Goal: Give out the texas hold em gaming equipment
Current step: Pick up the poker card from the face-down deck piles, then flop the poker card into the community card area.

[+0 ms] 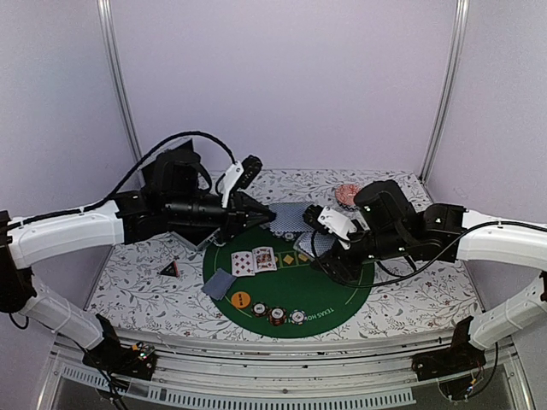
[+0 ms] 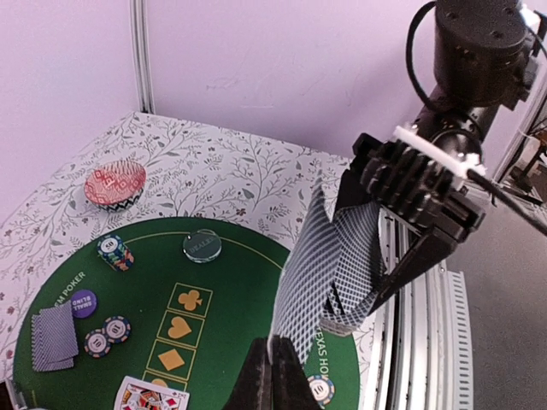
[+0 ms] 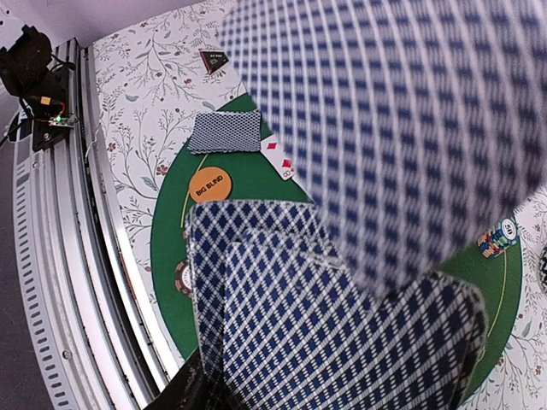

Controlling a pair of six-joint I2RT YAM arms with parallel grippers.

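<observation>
Blue card (image 2: 308,282) pinched by left end effector (image 2: 272,369), right end effector (image 3: 325,367) clamping fanned cards (image 3: 325,290), two upturned cards (image 1: 254,260)

Showing blue-and-white diamond check on playing cards (image 3: 325,325), green with yellow suit squares on mat (image 2: 248,282), orange on Big Blind disc (image 3: 209,184), pink pattern on dish (image 2: 114,184).

Left pincer (image 1: 270,218) and right pincer (image 1: 318,219) clamped on cards (image 1: 291,217), arms angled inward.

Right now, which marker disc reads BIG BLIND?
The orange disc, near the mat's front edge; the others are a purple disc and a pale disc.
</observation>
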